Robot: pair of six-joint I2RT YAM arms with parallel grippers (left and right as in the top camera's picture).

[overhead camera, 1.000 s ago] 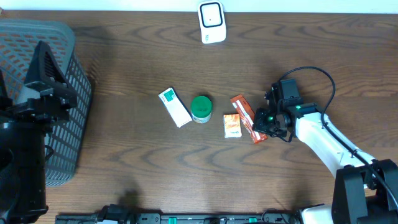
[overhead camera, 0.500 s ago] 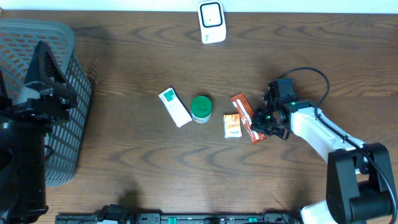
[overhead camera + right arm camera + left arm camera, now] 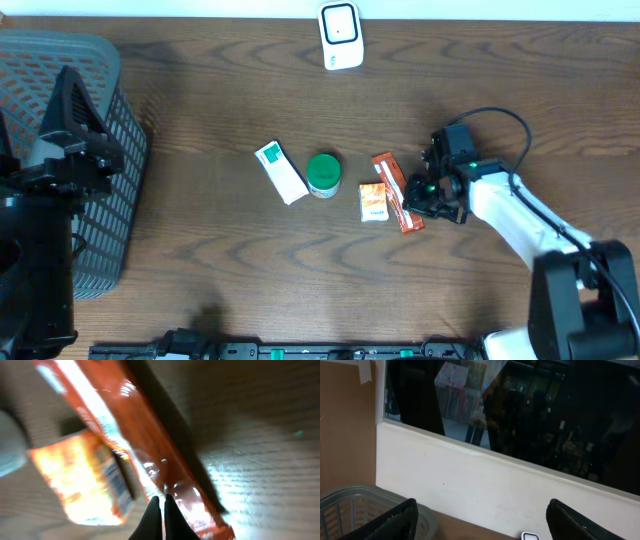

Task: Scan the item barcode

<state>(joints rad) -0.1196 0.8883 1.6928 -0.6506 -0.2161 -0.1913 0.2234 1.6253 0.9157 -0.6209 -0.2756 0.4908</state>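
Pressed together, the right gripper (image 3: 161, 504) meets the orange packet (image 3: 140, 445), not yet pinching its near end to lift and scan.

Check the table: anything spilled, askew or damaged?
Nothing spilled or damaged. The red packet lies diagonally beside the orange sachet; the right gripper is shut, tips together over the packet.

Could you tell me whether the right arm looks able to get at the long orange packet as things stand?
Probably yes: the right gripper hangs over one end of the long orange packet, nothing between them. Its jaws are shut, so they would need to open first.
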